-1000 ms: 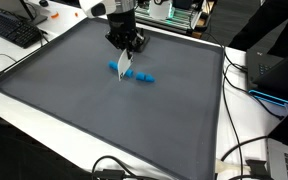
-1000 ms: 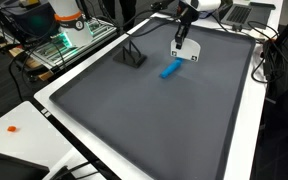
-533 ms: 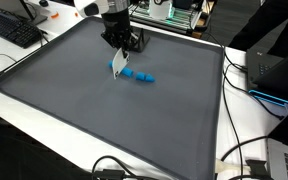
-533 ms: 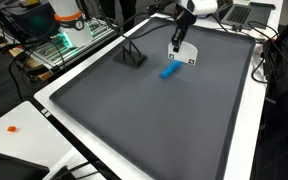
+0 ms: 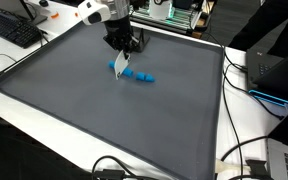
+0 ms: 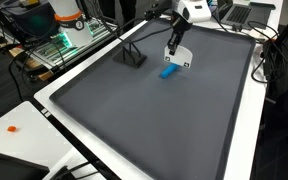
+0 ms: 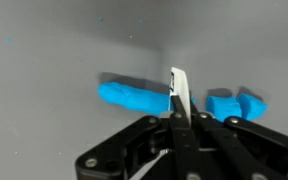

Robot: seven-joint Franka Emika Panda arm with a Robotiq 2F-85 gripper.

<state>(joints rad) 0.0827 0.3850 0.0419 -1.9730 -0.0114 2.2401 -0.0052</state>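
Note:
My gripper (image 5: 124, 47) is shut on a thin white blade (image 5: 121, 64) that points down at the dark mat (image 5: 74, 110). The blade's tip hangs just above, or touches, a row of blue pieces (image 5: 139, 75); I cannot tell which. In the wrist view the blade (image 7: 177, 90) stands edge-on between my gripper's (image 7: 176, 116) fingers. There it sits over a long blue piece (image 7: 132, 97), with two short blue pieces (image 7: 234, 104) on the right. The gripper (image 6: 176, 40), blade (image 6: 178, 56) and blue pieces (image 6: 169, 71) also show in an exterior view.
A small black stand (image 6: 132, 55) sits on the mat near the blue pieces. A dark grey rim (image 5: 222, 110) borders the mat. A keyboard (image 5: 14, 30), cables (image 5: 239, 160) and electronics (image 6: 69, 35) lie outside the rim.
The gripper with the white blade has shifted slightly over the blue pieces. The blue pieces have stayed in place.

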